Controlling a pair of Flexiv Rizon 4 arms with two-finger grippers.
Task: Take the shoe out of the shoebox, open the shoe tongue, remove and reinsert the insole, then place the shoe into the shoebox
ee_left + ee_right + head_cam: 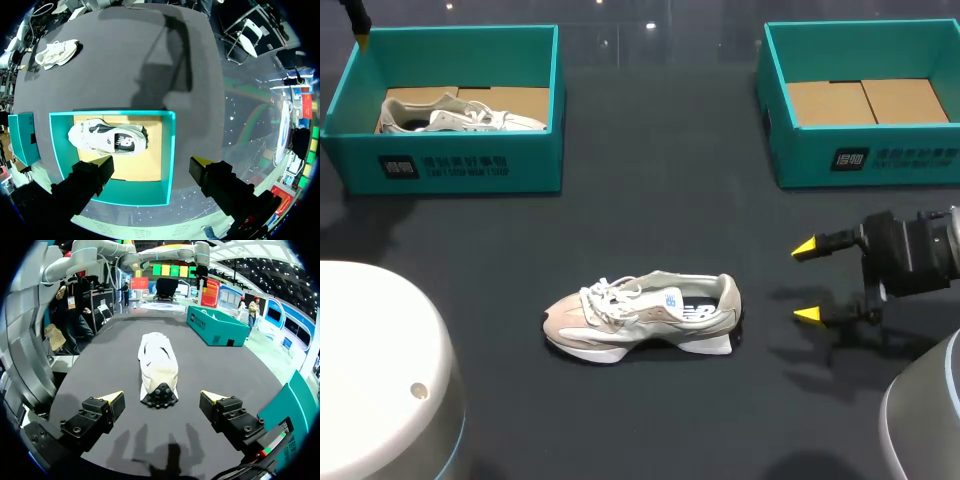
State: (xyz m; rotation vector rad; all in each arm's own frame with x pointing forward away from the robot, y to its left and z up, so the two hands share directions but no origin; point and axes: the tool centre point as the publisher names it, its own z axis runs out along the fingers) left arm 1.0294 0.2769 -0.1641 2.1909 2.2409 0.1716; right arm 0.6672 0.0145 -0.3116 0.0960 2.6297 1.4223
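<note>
The right claw (806, 281) is gaping wide, gripping nothing, right of the shoe (642, 316) lying at the middle of the worktop (650, 180). The left wrist view is revealing the left claw (152, 167), equally wide and empty, above a second shoe (107, 138) in its shoebox (171, 150).

Dark grey matte table (650, 180), soft shadows across surface.

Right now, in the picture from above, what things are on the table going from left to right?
First the teal shoebox holding a shoe, then the loose shoe, then the empty teal shoebox.
</note>
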